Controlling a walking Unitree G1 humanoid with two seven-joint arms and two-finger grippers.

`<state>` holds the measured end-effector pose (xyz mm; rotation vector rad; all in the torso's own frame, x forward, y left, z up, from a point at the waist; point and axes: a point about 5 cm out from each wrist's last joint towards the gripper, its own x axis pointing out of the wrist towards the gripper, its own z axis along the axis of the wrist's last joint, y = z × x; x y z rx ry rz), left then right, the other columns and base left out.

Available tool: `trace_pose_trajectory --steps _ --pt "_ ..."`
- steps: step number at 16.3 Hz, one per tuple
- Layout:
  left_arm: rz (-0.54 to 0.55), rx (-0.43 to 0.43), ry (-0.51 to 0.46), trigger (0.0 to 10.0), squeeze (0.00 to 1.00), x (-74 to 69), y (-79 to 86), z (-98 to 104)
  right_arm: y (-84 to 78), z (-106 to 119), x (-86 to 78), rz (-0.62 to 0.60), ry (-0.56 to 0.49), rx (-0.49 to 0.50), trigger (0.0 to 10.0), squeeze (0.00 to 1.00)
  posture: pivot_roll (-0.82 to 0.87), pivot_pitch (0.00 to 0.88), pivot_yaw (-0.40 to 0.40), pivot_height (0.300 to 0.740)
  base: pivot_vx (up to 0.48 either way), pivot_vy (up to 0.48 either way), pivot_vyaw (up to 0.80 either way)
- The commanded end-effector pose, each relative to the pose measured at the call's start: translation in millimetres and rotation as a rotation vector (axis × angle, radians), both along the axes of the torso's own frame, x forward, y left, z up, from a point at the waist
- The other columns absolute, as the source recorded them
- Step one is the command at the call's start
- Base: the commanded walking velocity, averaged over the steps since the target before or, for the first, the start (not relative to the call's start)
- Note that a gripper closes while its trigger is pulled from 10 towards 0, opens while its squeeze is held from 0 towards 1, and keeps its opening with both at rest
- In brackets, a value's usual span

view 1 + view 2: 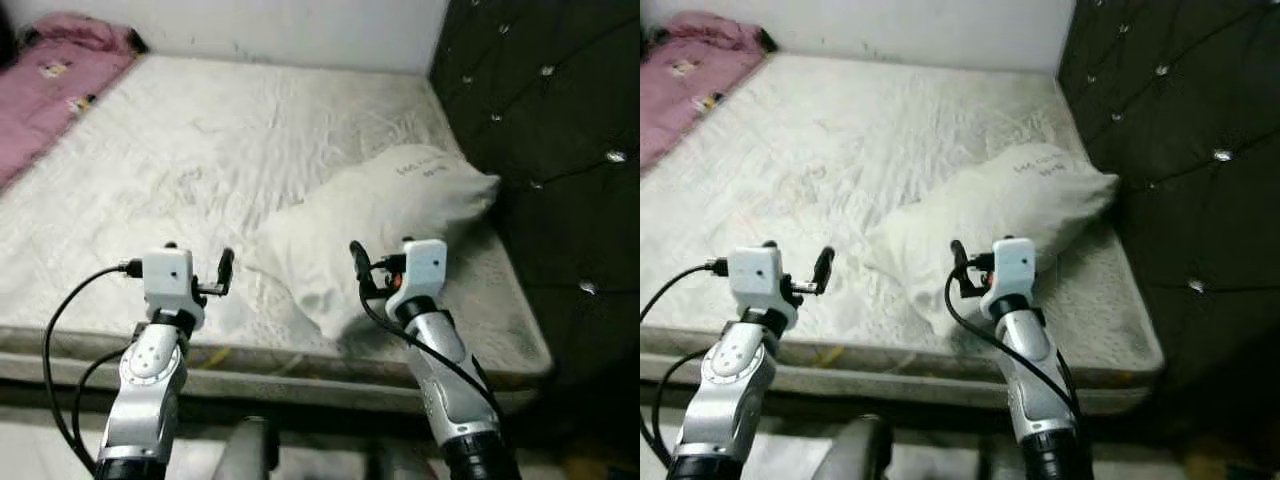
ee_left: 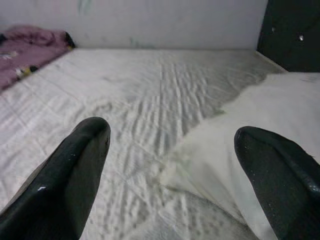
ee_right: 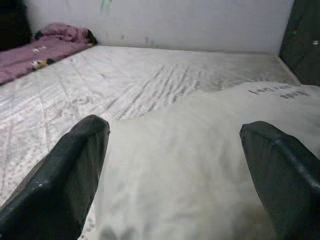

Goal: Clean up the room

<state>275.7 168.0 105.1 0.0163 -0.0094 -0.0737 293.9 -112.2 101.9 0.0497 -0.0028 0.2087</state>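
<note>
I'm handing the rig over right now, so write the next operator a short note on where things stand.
Left tool: open, holding nothing, raised over the mattress near its front edge, just left of the pillow.
Right tool: open, holding nothing, at the pillow's near corner.
Pillow lies askew by the dark headboard; pink blanket bunched at the far left.
Done: nothing gripped yet.
Left: probably grasp and straighten the pillow, then tidy the blanket.

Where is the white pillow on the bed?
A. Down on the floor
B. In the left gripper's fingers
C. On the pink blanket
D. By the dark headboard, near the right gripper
D: the pillow lies on the mattress next to the headboard, just ahead of the open right gripper; the left gripper, also open, holds nothing.
</note>
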Motion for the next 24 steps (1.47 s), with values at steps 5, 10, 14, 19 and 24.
trace_pose_trajectory --steps 5,10,14,19,24 --pt "-0.042 -0.009 0.023 10.0 0.0 0.7 -11.0 -2.8 -11.7 -4.7 -2.0 -0.037 0.02 0.003 10.0 0.0 0.03 0.032 -0.005 0.633 0.172 0.0 0.47" --pt "-0.047 -0.01 0.036 10.0 0.0 1.4 -12.5 -4.3 -12.9 -5.2 -2.1 -0.042 0.025 0.002 10.0 0.0 0.03 0.035 -0.005 0.633 0.0 0.0 0.0" --pt "-0.049 -0.019 0.052 10.0 0.0 1.7 -13.1 -5.9 -17.1 -7.7 -2.8 -0.073 0.045 0.026 10.0 0.0 0.03 0.042 -0.005 0.619 0.0 0.0 0.0" --pt "-0.054 -0.021 0.061 10.0 0.0 0.9 -14.4 -6.9 -17.2 -7.4 -3.6 -0.069 0.042 0.02 10.0 0.0 0.03 0.04 -0.007 0.571 0.0 0.0 0.0" --pt "-0.063 -0.022 0.06 10.0 0.0 1.5 -16.0 -7.0 -18.5 -8.0 -2.7 -0.077 0.047 0.015 10.0 0.0 0.03 0.029 -0.008 0.571 0.0 0.0 0.0"
